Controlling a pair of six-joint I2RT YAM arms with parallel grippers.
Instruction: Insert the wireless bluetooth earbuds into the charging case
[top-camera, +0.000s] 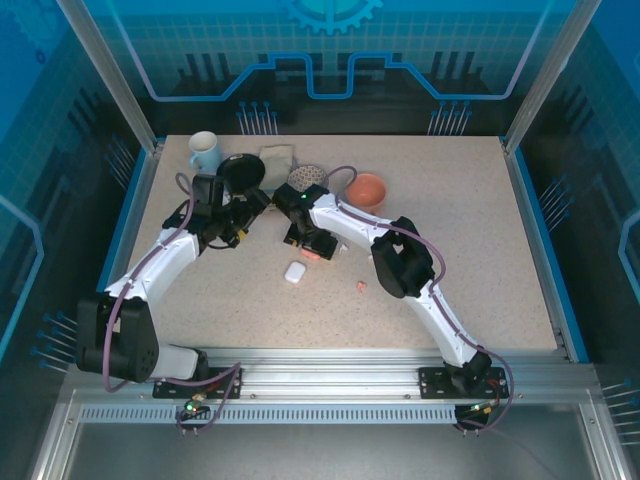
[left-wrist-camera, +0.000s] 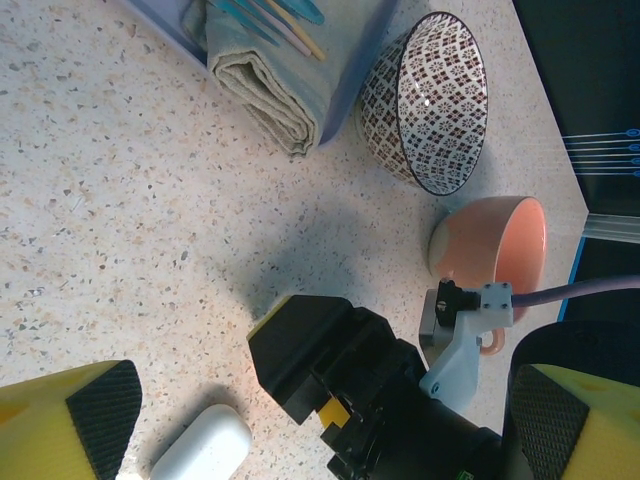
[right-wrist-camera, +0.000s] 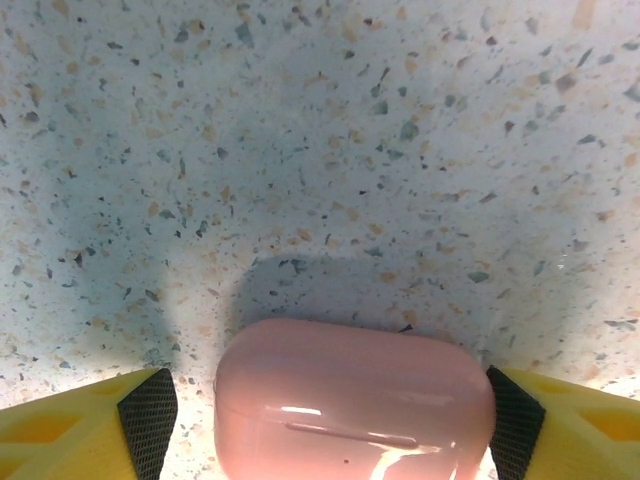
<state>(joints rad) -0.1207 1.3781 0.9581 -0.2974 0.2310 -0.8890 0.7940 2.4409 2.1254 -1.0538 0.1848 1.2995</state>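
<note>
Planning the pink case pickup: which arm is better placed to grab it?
Right. The right gripper straddles the pink case, jaws open, a pad on each side. The left gripper is open too, but stands back with the right arm's wrist in front of it.

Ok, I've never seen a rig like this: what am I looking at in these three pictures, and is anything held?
Two white robot arms, the left arm and the right arm, are bolted at the near edge of a speckled table. One picture looks down from above and behind them; the other two come from a camera on each wrist, so the yellow fingers are that arm's own pincer. The left pincer is wide open and empty. The right pincer stands open around a glossy pink pebble-shaped charging case, not yet gripping it. Nearby lie a white pebble-shaped case and one tiny salmon-pink earbud. Farther back sit a pale mug, a folded beige cloth, a patterned bowl and a salmon mug.
</note>
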